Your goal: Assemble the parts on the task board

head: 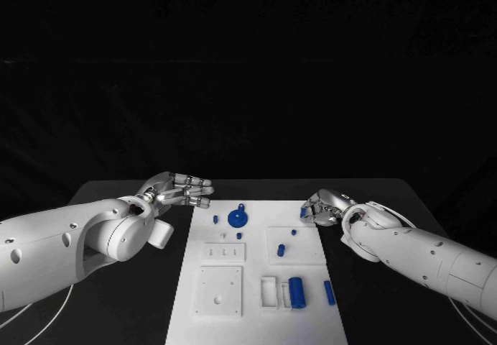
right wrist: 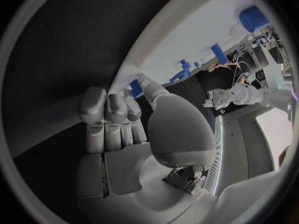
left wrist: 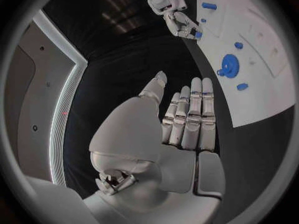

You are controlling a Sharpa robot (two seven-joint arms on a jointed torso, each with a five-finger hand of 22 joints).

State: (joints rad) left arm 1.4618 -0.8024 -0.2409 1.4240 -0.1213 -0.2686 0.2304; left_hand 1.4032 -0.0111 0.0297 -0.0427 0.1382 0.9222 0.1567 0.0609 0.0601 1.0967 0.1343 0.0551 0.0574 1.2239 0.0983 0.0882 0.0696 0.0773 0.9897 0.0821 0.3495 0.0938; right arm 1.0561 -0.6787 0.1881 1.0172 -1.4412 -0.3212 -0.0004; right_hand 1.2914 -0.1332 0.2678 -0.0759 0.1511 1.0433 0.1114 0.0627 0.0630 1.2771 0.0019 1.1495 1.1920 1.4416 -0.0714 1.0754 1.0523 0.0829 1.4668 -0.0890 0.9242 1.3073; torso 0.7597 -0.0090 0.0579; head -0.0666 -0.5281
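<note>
The white board (head: pixel 259 287) lies in the middle of the black table (head: pixel 114 194), running from the centre of the head picture down to its lower edge; on it I see several small blue pieces: a round disc with a knob (head: pixel 239 215) near the upper end, a short peg (head: pixel 279 250) in the square field at the centre, a thicker cylinder (head: pixel 297 292) lower down, and a thin bar (head: pixel 328 292) near the lower right edge. The right hand (head: pixel 324 208) hovers at the upper right edge of the board, its fingers curled together, and between thumb and fingertips it pinches a small blue piece (right wrist: pixel 136 88); the left wrist picture shows the same blue bit at those fingertips. The left hand (head: pixel 176 190) stays off the board at its upper left corner; its fingers (left wrist: pixel 196 114) are stretched out side by side and it holds nothing. In my judgement these pieces are light, stiff plastic and rather smooth, so they can slip or turn in a pinch; it is better to take them at the sides, near the middle of the length. The other pieces stand close together, so the fingers may push a neighbour; the disc is nearer to the left hand than to the right.
</note>
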